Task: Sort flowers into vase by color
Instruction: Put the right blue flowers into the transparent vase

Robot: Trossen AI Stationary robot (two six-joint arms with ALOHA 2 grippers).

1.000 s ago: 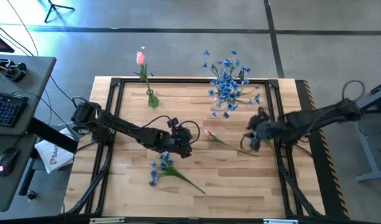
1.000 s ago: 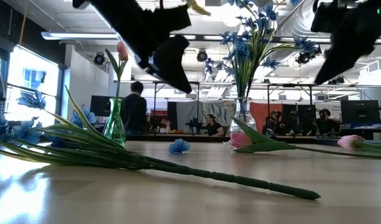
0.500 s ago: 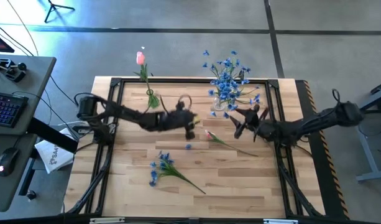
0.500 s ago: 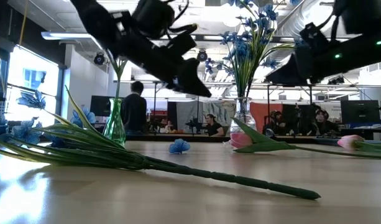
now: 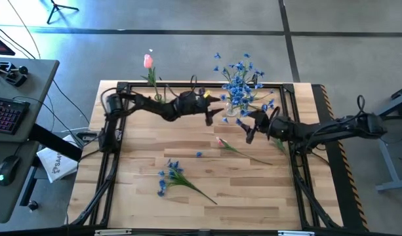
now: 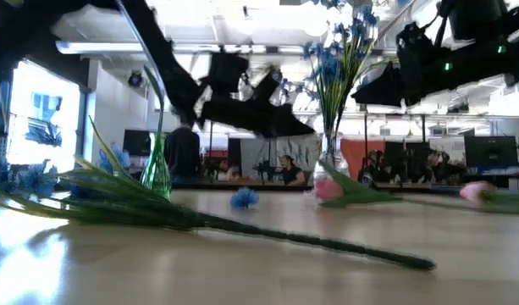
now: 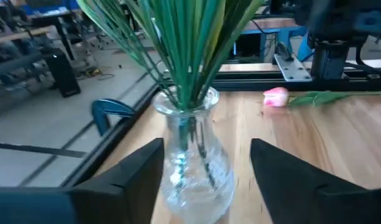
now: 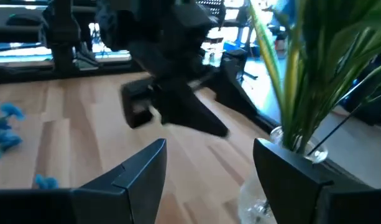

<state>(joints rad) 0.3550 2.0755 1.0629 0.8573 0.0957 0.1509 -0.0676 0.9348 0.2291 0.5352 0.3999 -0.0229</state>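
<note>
A clear glass vase holding several blue sprays stands near the table's far edge. A green vase with one pink tulip stands to its left. One blue spray lies flat on the table toward the near edge, with a loose blue blossom beside it. A pink tulip lies near the centre. My left gripper hovers open just left of the clear vase, which shows ahead between its fingers. My right gripper hovers open on that vase's near right side.
A black frame runs around the wooden table top. Both arms reach toward the clear vase from opposite sides, their grippers a short way apart. In the low view a second pink bud lies at the right. People sit in the room beyond the table.
My left gripper has swung from above the lying blue spray toward the far edge and to the right, up to the clear vase. My right gripper has moved left and toward the far edge, nearer the same vase. The flowers on the table have stayed where they were.
</note>
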